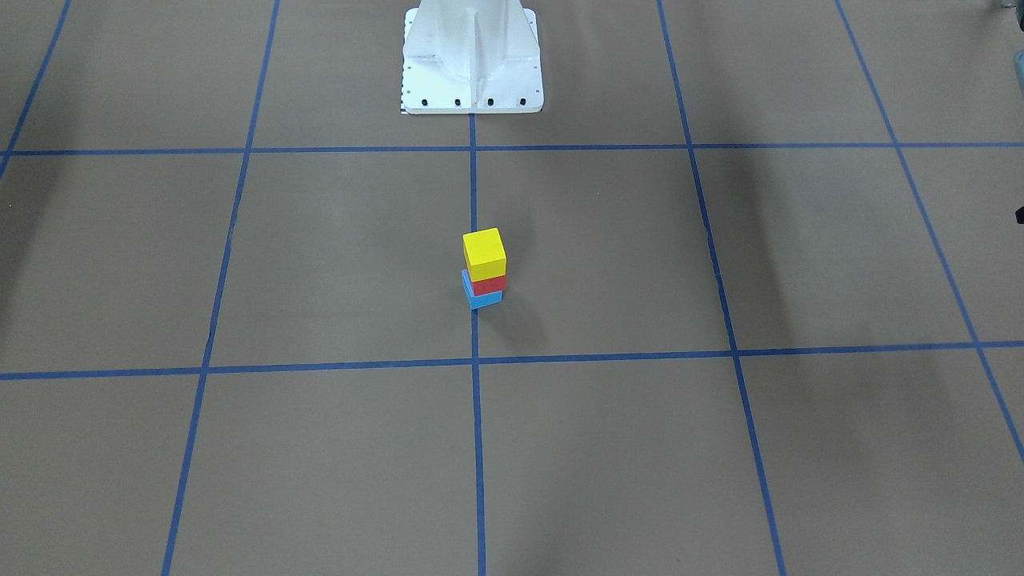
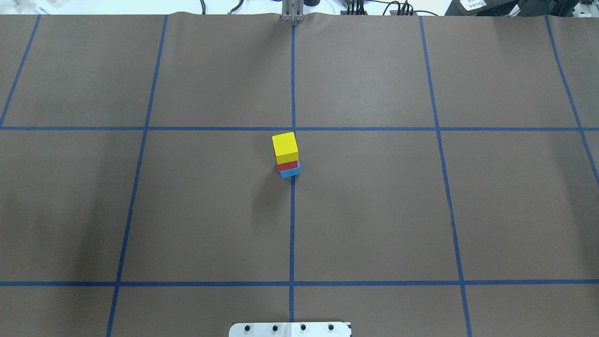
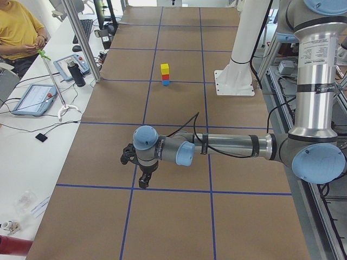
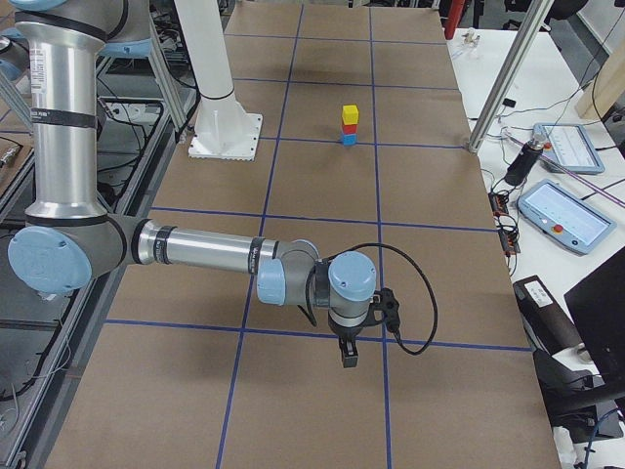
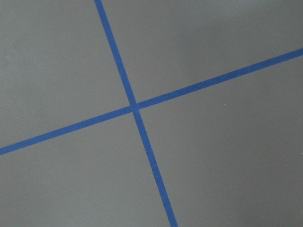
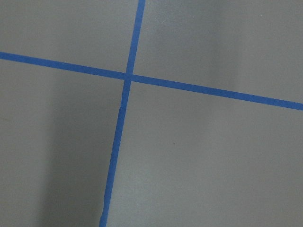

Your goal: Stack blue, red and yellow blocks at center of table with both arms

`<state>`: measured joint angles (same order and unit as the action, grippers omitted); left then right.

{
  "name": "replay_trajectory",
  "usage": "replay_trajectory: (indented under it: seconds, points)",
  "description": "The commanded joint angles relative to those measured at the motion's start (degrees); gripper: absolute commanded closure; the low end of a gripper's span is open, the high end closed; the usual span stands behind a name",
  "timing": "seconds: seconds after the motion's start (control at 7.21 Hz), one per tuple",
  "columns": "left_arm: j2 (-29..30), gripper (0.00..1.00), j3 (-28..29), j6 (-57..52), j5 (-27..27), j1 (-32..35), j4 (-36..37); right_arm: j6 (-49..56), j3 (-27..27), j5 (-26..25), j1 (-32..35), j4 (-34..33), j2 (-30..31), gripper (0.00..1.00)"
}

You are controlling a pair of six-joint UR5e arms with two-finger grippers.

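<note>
A stack of three blocks stands at the table's center: the yellow block on top, the red block under it, the blue block at the bottom. The stack also shows in the front view, the left view and the right view. My left gripper hangs over the table's near end in the left view, far from the stack. My right gripper does the same in the right view. I cannot tell whether either is open or shut. Both wrist views show only paper and blue tape.
The robot's white base stands behind the stack. Blue tape lines grid the brown table. Beside the table, in the left view, a seated person and tablets on a white bench; tablets in the right view.
</note>
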<state>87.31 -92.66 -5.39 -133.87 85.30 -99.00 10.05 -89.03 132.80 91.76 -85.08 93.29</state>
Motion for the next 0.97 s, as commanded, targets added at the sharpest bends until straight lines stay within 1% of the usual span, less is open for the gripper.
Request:
replay_trajectory:
  seconds: [0.0, 0.14, 0.28, 0.42, 0.83]
  points:
    - [0.31, 0.00, -0.94, -8.60, 0.01, 4.16, 11.75, -0.03, 0.00, 0.00, 0.00, 0.00, -0.12, 0.00]
    - [0.66, 0.00, -1.29, -12.06, 0.19, 5.65, 14.77, -0.03, 0.00, 0.00, 0.00, 0.00, -0.21, 0.00]
    - [0.41, 0.00, -1.90, -11.66, 0.45, 5.76, 15.94, -0.03, 0.00, 0.00, 0.00, 0.00, -0.21, 0.00]
    - [-0.38, 0.00, -2.17, -11.57, 0.19, 5.76, 15.86, -0.03, 0.00, 0.00, 0.00, 0.00, -0.21, 0.00]
    - [0.58, 0.00, -3.14, -11.75, 0.28, 5.76, 15.33, -0.03, -0.09, 0.00, 0.00, 0.00, -0.21, 0.00]
